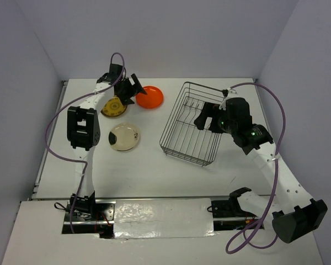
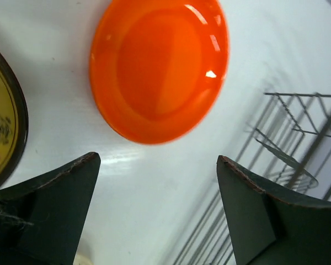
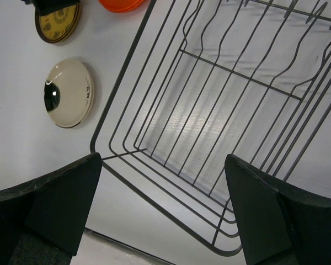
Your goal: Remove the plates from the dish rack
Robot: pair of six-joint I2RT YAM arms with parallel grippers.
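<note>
Left arm and right arm: white links set between boxy black joint housings. A purple cable loops beside the left arm; a second purple cable arcs over the right arm. Small green lights glow on the right arm's black wrist housing. Left claw and right claw: dark, wedge-shaped fingers, their inner edges apparently worn to reddish brown

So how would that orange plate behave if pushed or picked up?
Probably slippery: the orange plate is glossy, with sharp highlights. Lying flat on the table, it would likely slide, not roll or tip. Its low rim may be hard to pinch.
</note>
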